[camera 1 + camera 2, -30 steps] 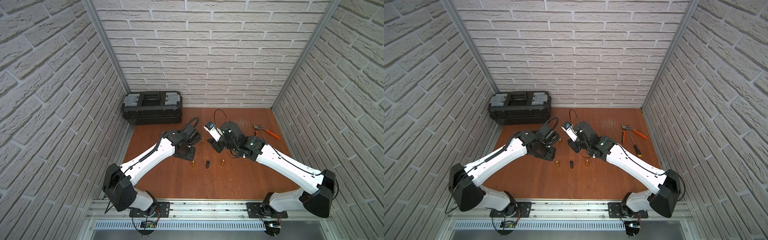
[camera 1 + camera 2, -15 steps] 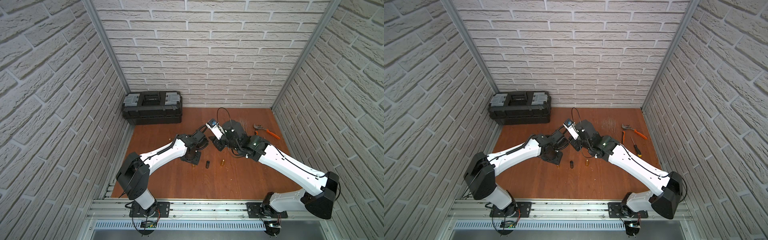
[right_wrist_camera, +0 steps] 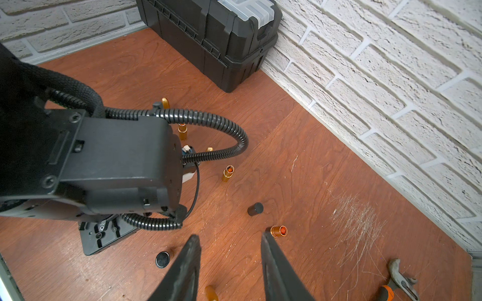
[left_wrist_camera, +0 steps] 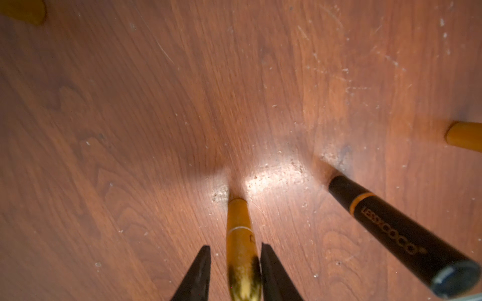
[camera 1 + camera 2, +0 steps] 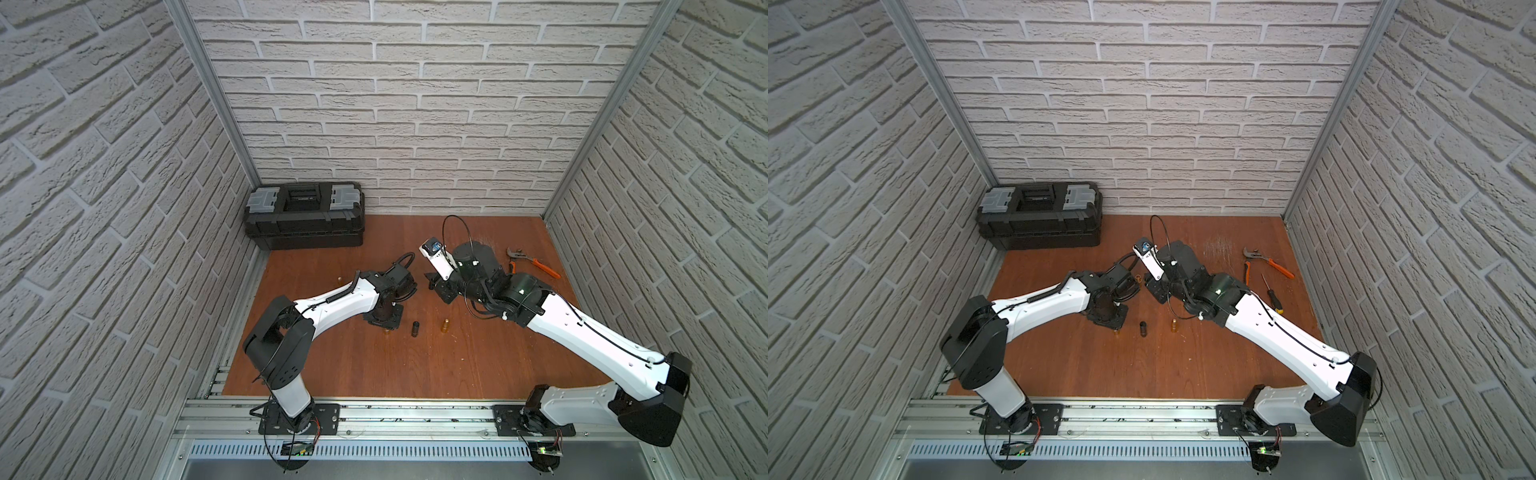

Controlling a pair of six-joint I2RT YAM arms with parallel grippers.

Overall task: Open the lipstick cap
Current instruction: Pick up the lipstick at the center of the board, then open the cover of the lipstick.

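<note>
On the scuffed tabletop (image 4: pixel 156 104), your left hand (image 4: pixel 234 246) stood narrowly spread astride the upright gold lipstick (image 4: pixel 237 216), not yet pinching it; your right hand (image 3: pixel 229 234) gaped empty. The tube looked light, stiff and slick, so you needed holds above and below its pale ring (image 4: pixel 238 228).

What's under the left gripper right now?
A gold lipstick stands on the wooden table between the left gripper's open fingers. Its top end is blurred. In both top views the gripper covers nearly all of it.
</note>
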